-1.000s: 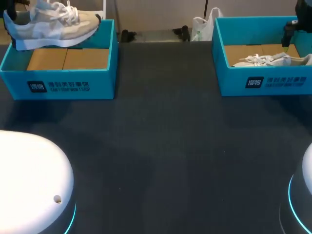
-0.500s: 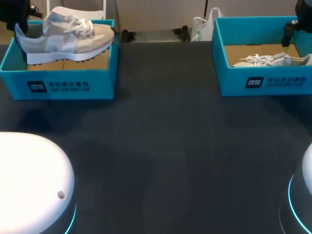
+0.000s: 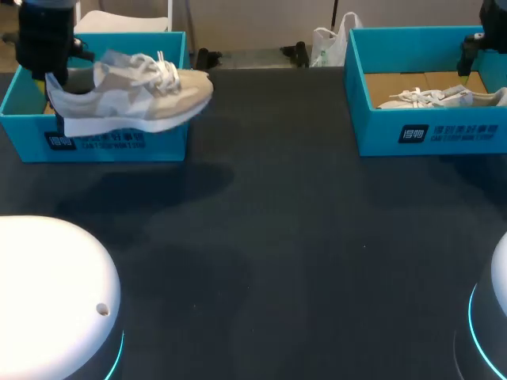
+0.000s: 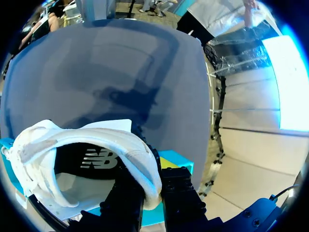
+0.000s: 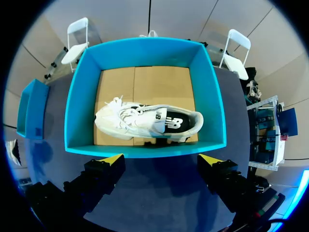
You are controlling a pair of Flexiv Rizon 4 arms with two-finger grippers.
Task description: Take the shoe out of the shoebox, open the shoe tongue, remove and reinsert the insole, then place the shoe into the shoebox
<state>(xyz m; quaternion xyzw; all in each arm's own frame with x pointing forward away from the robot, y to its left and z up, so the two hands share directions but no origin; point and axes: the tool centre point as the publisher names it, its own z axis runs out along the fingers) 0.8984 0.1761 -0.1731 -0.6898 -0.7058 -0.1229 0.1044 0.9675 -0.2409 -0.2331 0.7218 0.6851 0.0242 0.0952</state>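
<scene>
One shoe (image 3: 131,91) hangs over the left box (image 3: 32,134) front wall, heel collar clamped in the left end effector (image 4: 150,191); the right end effector (image 5: 161,158) stands spread wide. Light and floppy, it is probably best held at the stiff heel.

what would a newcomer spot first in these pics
A pale sneaker hangs in mid-air at the table's far left, pinched at its heel collar by the left claw, by the front wall of the left teal shoebox. At the far right a second sneaker lies in the right teal shoebox, with the right claw open above it.
</scene>
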